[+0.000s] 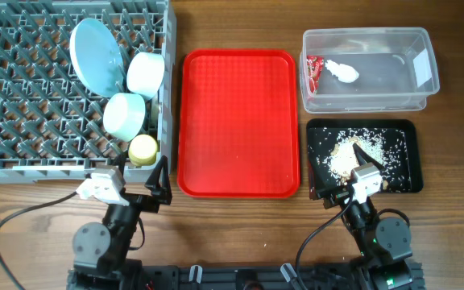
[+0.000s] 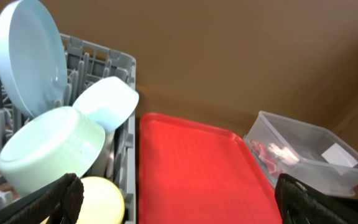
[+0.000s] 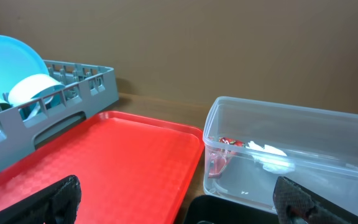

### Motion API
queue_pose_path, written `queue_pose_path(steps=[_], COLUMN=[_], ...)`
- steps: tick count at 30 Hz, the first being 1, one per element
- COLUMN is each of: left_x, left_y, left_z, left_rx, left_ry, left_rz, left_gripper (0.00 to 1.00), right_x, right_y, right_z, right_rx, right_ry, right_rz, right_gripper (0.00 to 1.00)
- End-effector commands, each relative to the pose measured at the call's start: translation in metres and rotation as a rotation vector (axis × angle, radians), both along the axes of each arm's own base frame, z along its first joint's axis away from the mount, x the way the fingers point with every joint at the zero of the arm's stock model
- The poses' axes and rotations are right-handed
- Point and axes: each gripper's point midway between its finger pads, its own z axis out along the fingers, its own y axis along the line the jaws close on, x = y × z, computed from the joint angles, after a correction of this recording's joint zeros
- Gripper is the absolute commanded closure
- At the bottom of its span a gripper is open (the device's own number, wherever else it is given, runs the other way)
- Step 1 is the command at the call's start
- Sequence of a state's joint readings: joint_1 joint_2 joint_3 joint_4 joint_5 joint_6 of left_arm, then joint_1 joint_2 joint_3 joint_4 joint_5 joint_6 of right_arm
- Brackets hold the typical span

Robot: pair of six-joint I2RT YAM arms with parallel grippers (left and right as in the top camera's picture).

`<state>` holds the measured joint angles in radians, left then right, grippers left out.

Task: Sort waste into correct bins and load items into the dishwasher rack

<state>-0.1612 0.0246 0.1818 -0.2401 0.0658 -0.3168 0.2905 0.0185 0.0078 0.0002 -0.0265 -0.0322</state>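
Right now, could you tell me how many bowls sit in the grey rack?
2. One bowl lies beside the upright plate near the rack's right wall; the other bowl lies between it and the yellow-green cup. None appears hidden.

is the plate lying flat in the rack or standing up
Standing on edge, tilted: the plate appears as a narrow oval overhead among pegs of the rack, and the left wrist view shows it upright.

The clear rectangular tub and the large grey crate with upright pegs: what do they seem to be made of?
The clear rectangular tub looks like thin, glossy transparent plastic: its walls are see-through and its rim glints. The large grey crate with upright pegs is probably moulded rigid plastic, fairly matte: one even colour, fine lattice.
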Motion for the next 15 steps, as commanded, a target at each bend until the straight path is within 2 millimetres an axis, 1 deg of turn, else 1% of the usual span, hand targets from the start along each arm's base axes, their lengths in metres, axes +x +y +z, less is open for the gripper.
queue_pose_path(steps=[1,2,4,6,15], left_x=[0.005,0.006,0.010,0.012,0.012], left_y=[-0.002,-0.002,-0.003,-0.004,-0.005], left_z=[-0.020,-0.024,-0.040,-0.038,-0.039], left_rx=[-0.003,-0.004,-0.006,-0.010,-0.009], left_ry=[0.001,0.003,0.017,-0.016,-0.014], left_rz=[-0.010,-0.010,-0.010,-0.014,-0.016], left_gripper=[0.00,0.00,0.00,0.00,0.00], right_x=[-0.001,-0.001,-0.001,-0.001,-0.001], right_y=[0.001,0.001,0.001,0.001,0.001], right_z=[0.000,0.000,0.000,0.000,0.000], right_rx=[-0.011,-0.011,-0.012,-0.012,-0.012], right_ry=[-0.009,-0.009,-0.009,-0.009,-0.009], right_rz=[0.012,0.012,0.012,0.012,0.012], right_gripper=[0.00,0.00,0.00,0.00,0.00])
